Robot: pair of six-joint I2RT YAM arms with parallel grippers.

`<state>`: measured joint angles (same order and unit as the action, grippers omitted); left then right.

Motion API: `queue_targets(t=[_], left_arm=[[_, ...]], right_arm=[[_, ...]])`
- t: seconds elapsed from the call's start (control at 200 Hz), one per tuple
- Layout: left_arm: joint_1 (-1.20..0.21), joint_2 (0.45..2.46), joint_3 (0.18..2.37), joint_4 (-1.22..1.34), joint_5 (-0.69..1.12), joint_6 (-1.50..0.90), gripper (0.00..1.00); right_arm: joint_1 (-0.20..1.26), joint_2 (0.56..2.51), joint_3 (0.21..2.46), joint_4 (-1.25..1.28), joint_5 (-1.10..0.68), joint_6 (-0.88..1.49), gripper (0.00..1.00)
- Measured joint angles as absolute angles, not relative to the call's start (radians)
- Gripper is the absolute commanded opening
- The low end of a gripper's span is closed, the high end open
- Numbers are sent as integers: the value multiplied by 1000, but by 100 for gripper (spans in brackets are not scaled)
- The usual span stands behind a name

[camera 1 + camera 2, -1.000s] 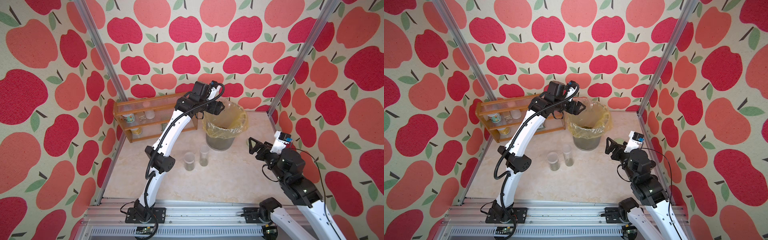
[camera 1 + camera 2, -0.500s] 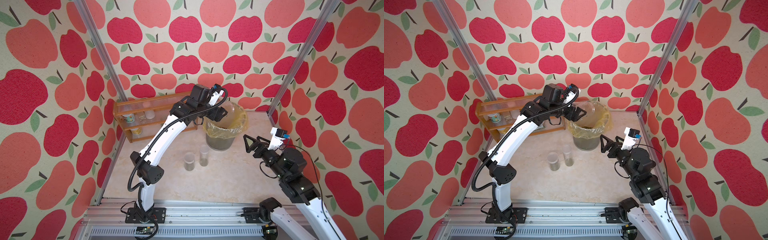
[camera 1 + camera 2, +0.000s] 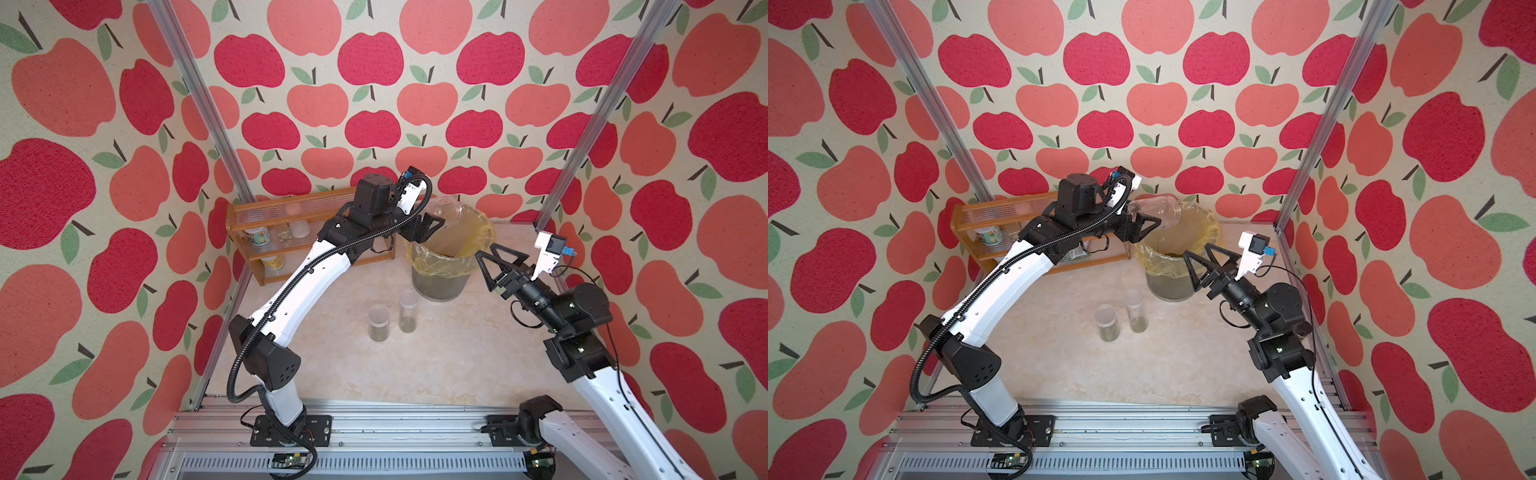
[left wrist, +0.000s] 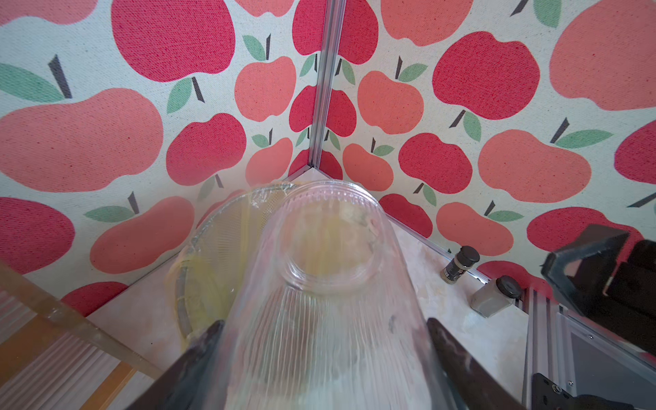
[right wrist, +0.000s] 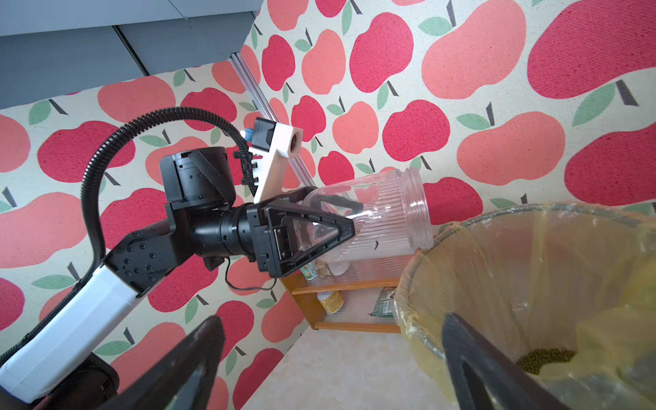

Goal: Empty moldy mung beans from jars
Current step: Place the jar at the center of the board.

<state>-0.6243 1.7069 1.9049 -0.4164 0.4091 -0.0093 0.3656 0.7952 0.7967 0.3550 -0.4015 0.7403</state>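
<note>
Above the bin [image 5: 472, 248], the left pincer [image 5: 355, 216] clamps a tipped jar [image 5: 390, 213].

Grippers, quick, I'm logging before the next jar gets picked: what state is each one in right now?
Left gripper: shut on the clear ribbed round-shouldered jar.
Right gripper: open, holding nothing.
</note>
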Motion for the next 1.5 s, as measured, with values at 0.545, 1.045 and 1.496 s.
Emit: queue_targets(t=[0.545,1.045,1.496], left_arm=[[-597,1528,1571,-21,530,-11,36],[-603,1518,1470,231,593,-47,35],[-631,1526,1469,345,646,-93,34]], right_arm=[[327,1095,886,678,-556,1008,97],[377,1231,911,870,-547,1106,99],[406,1258,906,1037,-479,1122,99]])
